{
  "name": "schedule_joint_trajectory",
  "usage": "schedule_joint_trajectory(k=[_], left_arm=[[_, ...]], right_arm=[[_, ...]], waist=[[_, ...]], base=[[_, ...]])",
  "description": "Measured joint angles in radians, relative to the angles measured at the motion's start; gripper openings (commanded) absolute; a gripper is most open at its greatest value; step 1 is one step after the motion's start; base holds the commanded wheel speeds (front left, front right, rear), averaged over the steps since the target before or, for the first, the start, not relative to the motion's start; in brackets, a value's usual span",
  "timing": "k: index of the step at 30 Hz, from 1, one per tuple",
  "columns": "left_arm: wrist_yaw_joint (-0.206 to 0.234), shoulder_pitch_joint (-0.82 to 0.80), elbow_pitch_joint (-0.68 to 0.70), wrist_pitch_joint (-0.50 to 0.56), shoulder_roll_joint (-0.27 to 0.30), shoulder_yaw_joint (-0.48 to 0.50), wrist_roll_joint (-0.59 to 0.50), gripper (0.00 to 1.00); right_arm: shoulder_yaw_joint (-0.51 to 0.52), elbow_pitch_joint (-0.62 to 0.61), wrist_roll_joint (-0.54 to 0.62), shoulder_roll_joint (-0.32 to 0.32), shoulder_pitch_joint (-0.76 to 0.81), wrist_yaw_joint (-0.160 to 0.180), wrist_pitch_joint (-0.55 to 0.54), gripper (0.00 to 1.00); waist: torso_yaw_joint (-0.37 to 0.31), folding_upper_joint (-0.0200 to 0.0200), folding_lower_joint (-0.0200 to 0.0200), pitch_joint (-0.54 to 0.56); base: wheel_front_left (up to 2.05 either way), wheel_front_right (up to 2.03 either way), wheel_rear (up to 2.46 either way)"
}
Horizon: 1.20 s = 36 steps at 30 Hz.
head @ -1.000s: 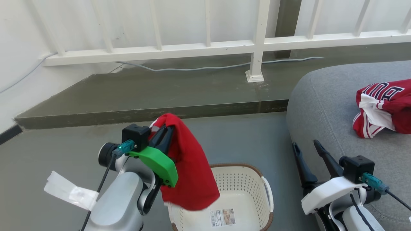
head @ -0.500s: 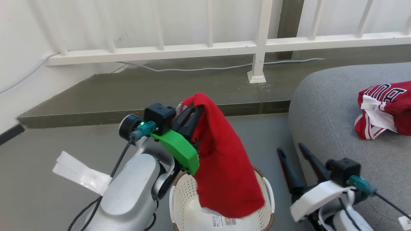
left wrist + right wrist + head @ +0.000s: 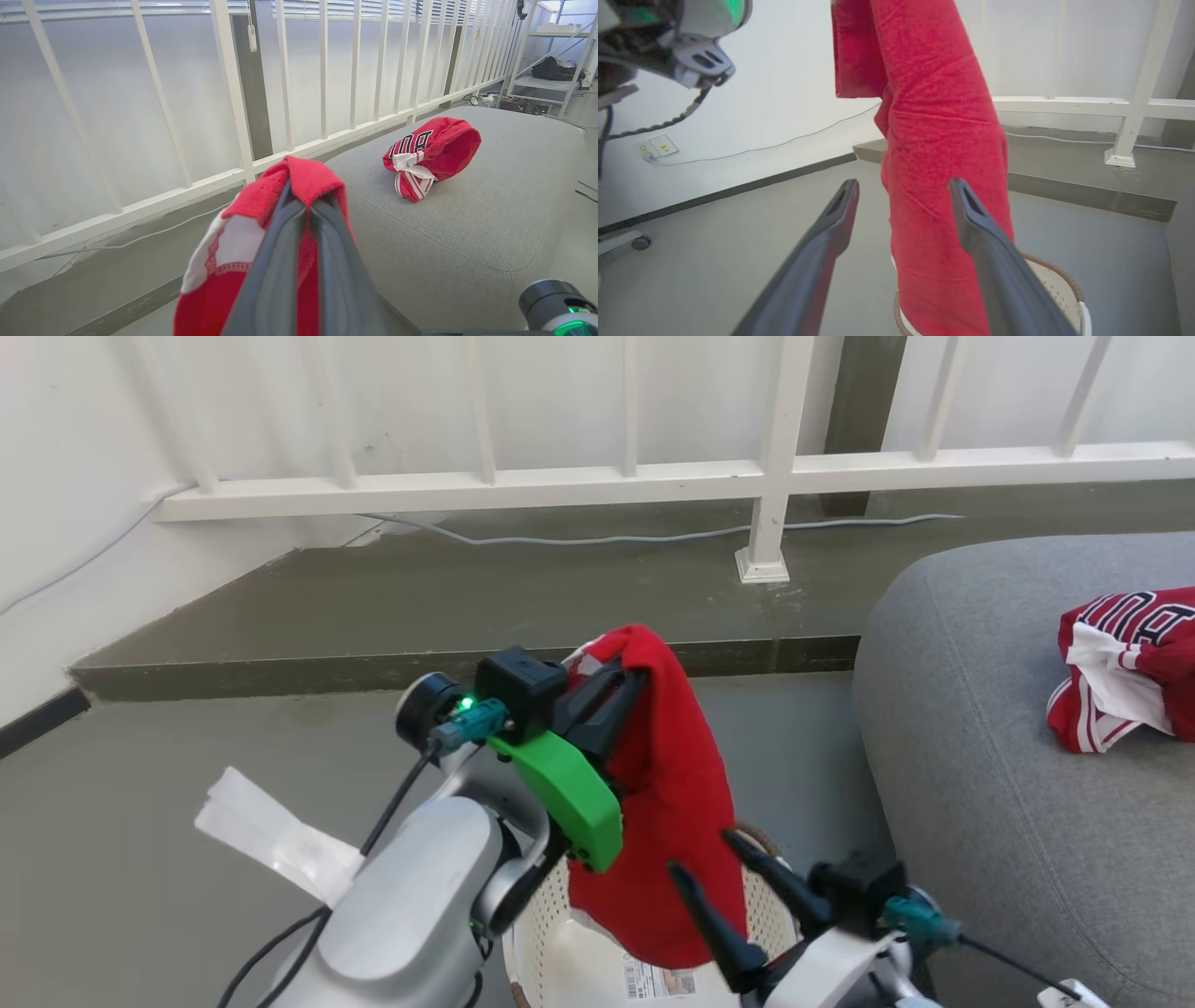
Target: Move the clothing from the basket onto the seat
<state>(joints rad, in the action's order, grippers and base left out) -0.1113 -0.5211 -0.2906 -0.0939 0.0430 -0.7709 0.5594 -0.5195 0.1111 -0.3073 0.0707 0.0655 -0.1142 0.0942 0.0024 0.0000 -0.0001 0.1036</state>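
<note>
My left gripper (image 3: pixel 627 665) is shut on a red piece of clothing (image 3: pixel 672 803) and holds it up over the cream basket (image 3: pixel 560 961); the cloth hangs down into the basket's mouth. In the left wrist view the two fingers (image 3: pixel 299 219) pinch the red fold (image 3: pixel 303 177). My right gripper (image 3: pixel 702 855) is open, low at the right, its fingers pointing at the hanging cloth (image 3: pixel 938 140) and apart from it. Another red and white garment (image 3: pixel 1125 663) lies on the grey seat (image 3: pixel 980 784) at the right.
A white railing (image 3: pixel 775 476) on a raised concrete step (image 3: pixel 467 616) runs along the back, with a grey cable (image 3: pixel 607 534) on it. A white tape tag (image 3: pixel 271 835) hangs from my left arm. Grey floor (image 3: pixel 140 859) lies left of the basket.
My left gripper has lifted the red clothing and carried it rightwards, towards the seat. My right gripper has swung left, close to the hanging cloth. The camera has shifted a little too.
</note>
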Motion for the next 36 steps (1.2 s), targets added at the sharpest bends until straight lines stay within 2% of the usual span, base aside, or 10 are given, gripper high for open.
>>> schedule_joint_trajectory(k=[4,10,19,20,21,22,36], left_arm=[[0.000,0.001,0.027,0.016,0.000,-0.030,0.024,0.00],[0.001,0.003,0.049,0.033,0.000,-0.051,0.036,0.00],[0.029,0.005,0.080,0.049,0.001,-0.059,0.037,0.00],[0.033,0.005,0.083,0.049,0.001,-0.063,0.037,0.00],[0.033,0.005,0.087,0.051,0.001,-0.066,0.037,0.00],[0.033,0.006,0.095,0.051,0.001,-0.069,0.039,0.00],[0.059,0.019,0.123,0.082,0.001,-0.087,0.045,0.00]], right_arm=[[-0.030,0.005,0.000,-0.004,-0.008,0.000,0.000,1.00],[-0.024,0.026,0.000,-0.006,-0.073,0.000,0.002,1.00],[-0.021,0.099,0.000,-0.006,-0.141,0.000,0.002,0.99],[-0.021,0.109,0.000,-0.006,-0.150,0.000,0.002,0.71],[-0.023,0.122,0.000,-0.006,-0.160,0.000,0.002,0.29],[-0.026,0.134,0.000,-0.006,-0.170,0.000,0.002,0.00],[-0.046,0.220,-0.021,-0.008,-0.218,0.000,0.021,0.00]], waist=[[0.012,0.0000,0.0000,0.002],[0.032,0.0000,0.0000,0.001],[0.043,0.0000,0.0000,-0.002],[0.044,0.0000,0.0000,-0.003],[0.044,0.0000,0.0001,-0.003],[0.045,0.0000,0.0000,-0.004],[0.057,0.0000,0.0000,-0.011]], base=[[0.00,0.00,0.00],[0.00,0.00,0.00],[0.00,0.00,0.00],[0.00,0.00,0.00],[0.00,0.00,0.00],[0.00,0.00,0.00],[0.00,0.00,0.00]])
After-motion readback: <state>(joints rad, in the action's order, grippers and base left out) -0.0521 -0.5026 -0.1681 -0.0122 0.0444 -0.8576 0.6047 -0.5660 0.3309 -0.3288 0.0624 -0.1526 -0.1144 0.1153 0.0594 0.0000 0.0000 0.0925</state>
